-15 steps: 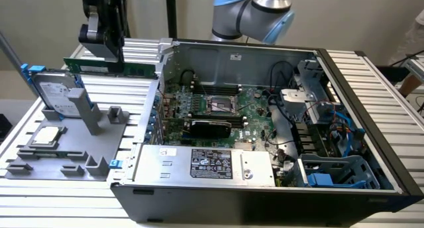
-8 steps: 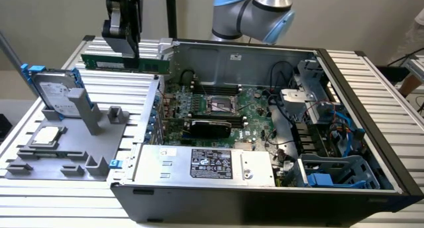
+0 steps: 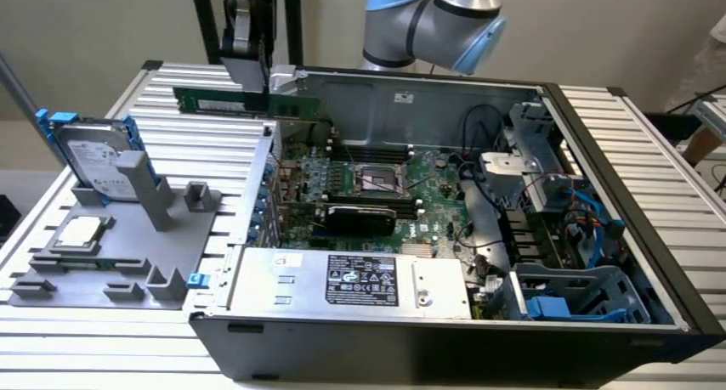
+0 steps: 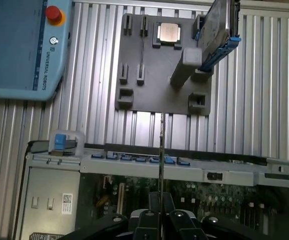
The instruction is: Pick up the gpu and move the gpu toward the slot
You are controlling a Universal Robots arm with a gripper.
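My gripper (image 3: 246, 88) hangs above the back corner of the open computer case (image 3: 635, 237), on the exterior view's left. It is shut on the top edge of the gpu (image 3: 204, 101), a thin green card held upright and lengthwise, clear of the case. In the wrist view the gpu (image 4: 161, 150) is a thin edge-on line running out from between the two black fingers (image 4: 153, 207) of the gripper (image 4: 161, 202). Beneath it lie the case wall and the motherboard (image 4: 224, 200). In the exterior view, long dark slots can be made out among the motherboard's parts, but the slot meant for the gpu cannot be picked out.
A black-shrouded card (image 3: 360, 217) stands on the motherboard (image 3: 437, 173) near a silver power supply (image 3: 352, 279). Beside the case, a grey holder tray (image 3: 68, 288) carries a hard drive with blue rails (image 3: 97, 156) and a CPU chip (image 3: 80, 230). A teach pendant (image 4: 19, 45) lies on the ribbed table.
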